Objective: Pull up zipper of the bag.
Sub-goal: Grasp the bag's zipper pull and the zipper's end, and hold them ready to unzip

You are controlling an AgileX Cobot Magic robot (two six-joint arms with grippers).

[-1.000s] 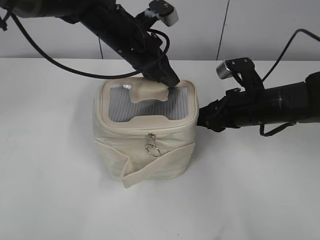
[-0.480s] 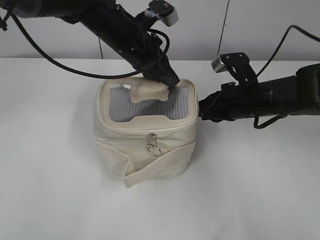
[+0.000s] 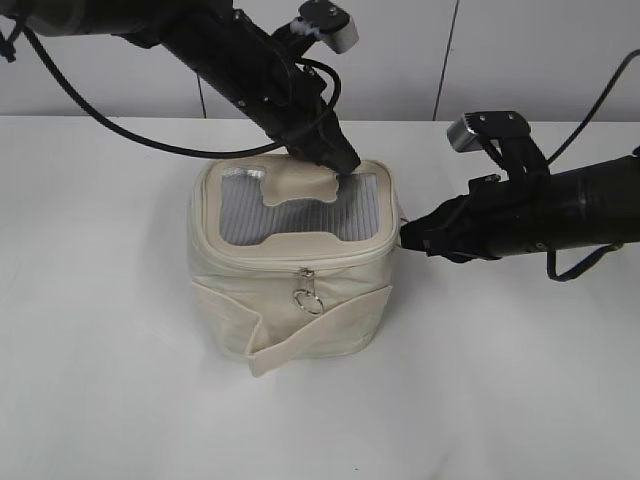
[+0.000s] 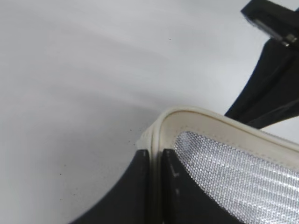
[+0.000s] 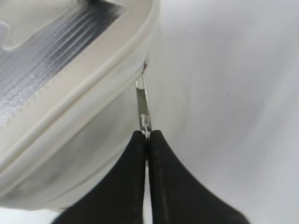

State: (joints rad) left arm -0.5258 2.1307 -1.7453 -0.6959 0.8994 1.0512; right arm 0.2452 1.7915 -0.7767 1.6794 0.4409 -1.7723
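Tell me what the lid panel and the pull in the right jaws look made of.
Lid panel: grey ribbed mesh, seemingly woven synthetic, faintly shiny. Pull: thin bright silver strip, likely metal, pinched by the right gripper. Bag: matte cream fabric, creased.

Front: bare table (image 3: 120, 400) before the bag (image 3: 290, 300).
Lid: left gripper (image 3: 345, 165) crosses its rear corner (arm slanting overhead).
Right side: right gripper (image 3: 405, 238) blocks it.
Left: open.
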